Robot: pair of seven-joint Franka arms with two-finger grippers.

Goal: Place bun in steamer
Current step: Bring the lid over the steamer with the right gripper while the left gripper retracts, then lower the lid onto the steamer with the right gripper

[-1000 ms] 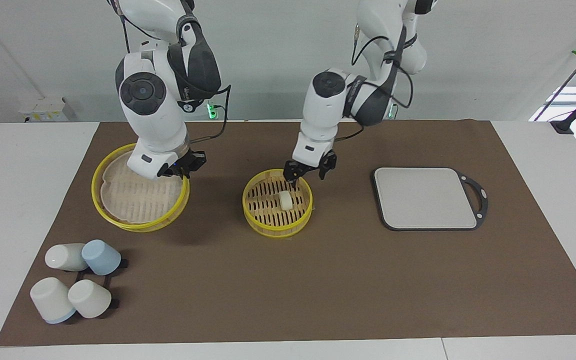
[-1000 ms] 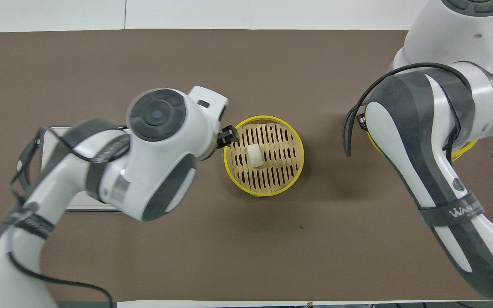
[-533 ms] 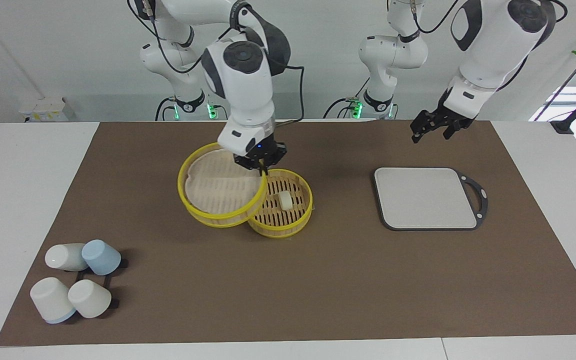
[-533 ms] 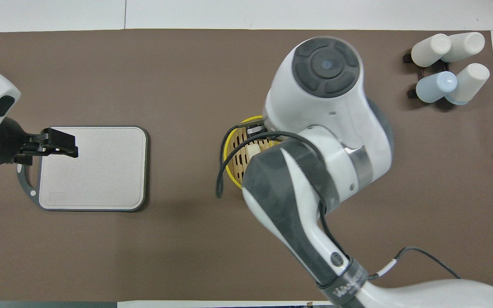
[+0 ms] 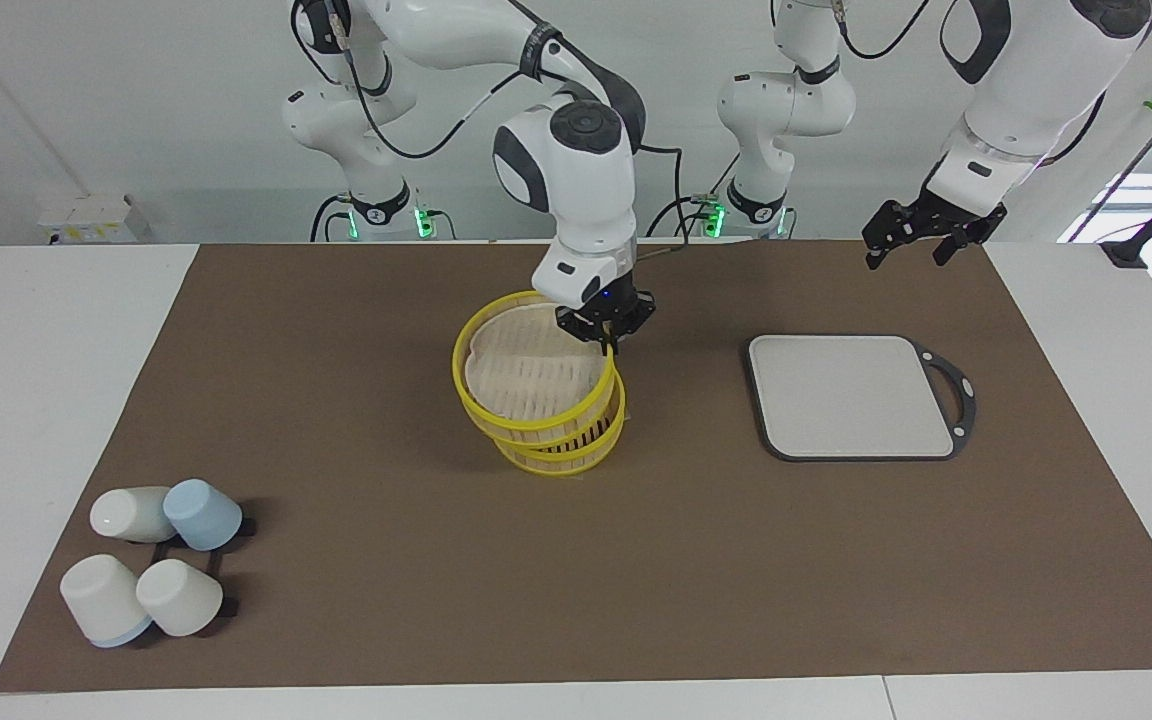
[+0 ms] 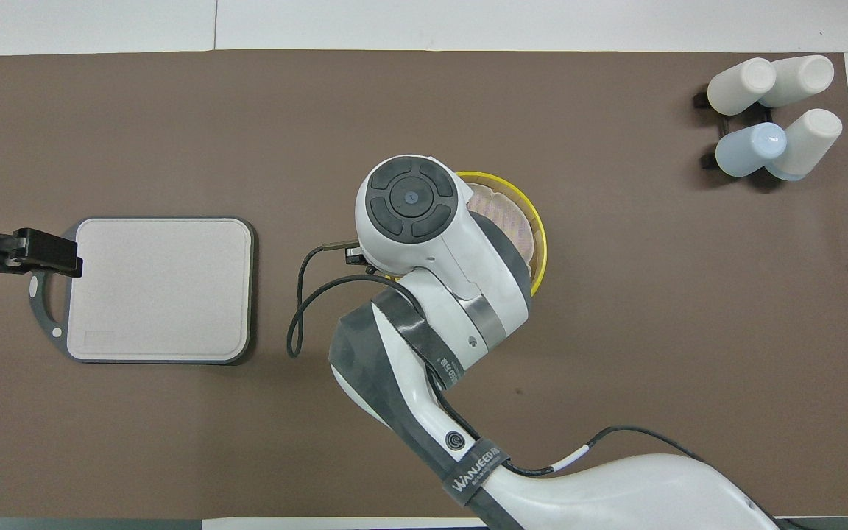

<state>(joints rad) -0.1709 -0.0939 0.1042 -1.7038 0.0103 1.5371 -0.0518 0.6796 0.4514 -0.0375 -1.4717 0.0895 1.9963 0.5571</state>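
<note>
The steamer point(image 5: 576, 462) stands mid-mat, and only its lower yellow band and some slats show. The bun is hidden under the matching paper-lined yellow tier point(image 5: 534, 375). My right gripper point(image 5: 604, 340) is shut on that tier's rim, on the side nearer to the cutting board, and holds it tilted right over the steamer. I cannot tell whether the two touch. In the overhead view the right arm covers the steamer, and part of the tier point(image 6: 514, 221) shows. My left gripper point(image 5: 908, 250) is open and empty, raised over the board's handle point(image 6: 40, 313).
A grey cutting board point(image 5: 851, 395) with a dark handle lies toward the left arm's end of the mat; it also shows in the overhead view point(image 6: 159, 288). Several white and blue cups point(image 5: 151, 565) lie on a black rack at the right arm's end, farthest from the robots.
My right gripper has carried the paper-lined tier from its end of the mat to over the steamer, covering the bun. My left gripper has left the steamer and risen over the board's handle.
</note>
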